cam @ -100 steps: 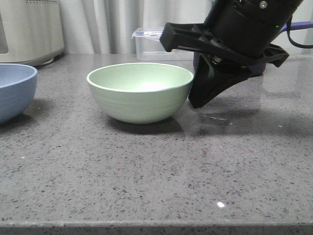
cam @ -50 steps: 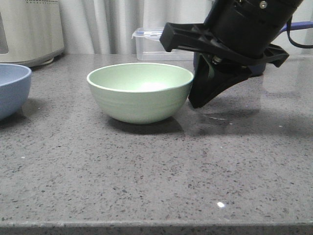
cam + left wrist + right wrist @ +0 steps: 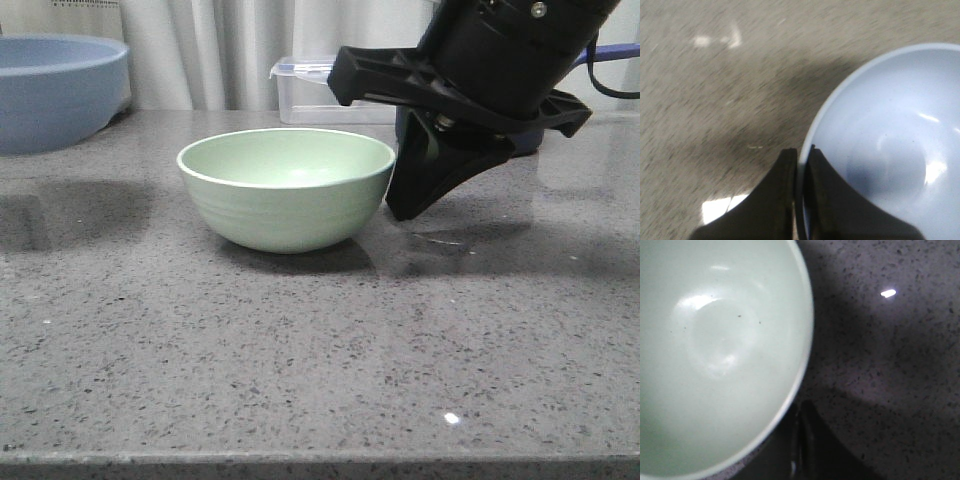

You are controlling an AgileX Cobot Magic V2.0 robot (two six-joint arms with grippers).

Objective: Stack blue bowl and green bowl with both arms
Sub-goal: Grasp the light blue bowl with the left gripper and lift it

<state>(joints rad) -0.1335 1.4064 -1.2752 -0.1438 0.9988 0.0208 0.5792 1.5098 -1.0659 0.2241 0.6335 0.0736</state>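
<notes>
The blue bowl [image 3: 62, 92], rim pinched by the left pincer [image 3: 801, 165], hung left of the green bowl [image 3: 287, 188]; right pincer was shut

Left gripper [image 3: 801, 165] pinched tight on a bowl rim, one finger [image 3: 785, 185] outside, the other inside. Right gripper [image 3: 425, 175] at three o'clock, angled down, jaws shut.

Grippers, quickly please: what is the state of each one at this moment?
Left gripper: closed on the rim of the blue bowl, which is lifted off the table.
Right gripper: beside the green bowl; closed.
</notes>
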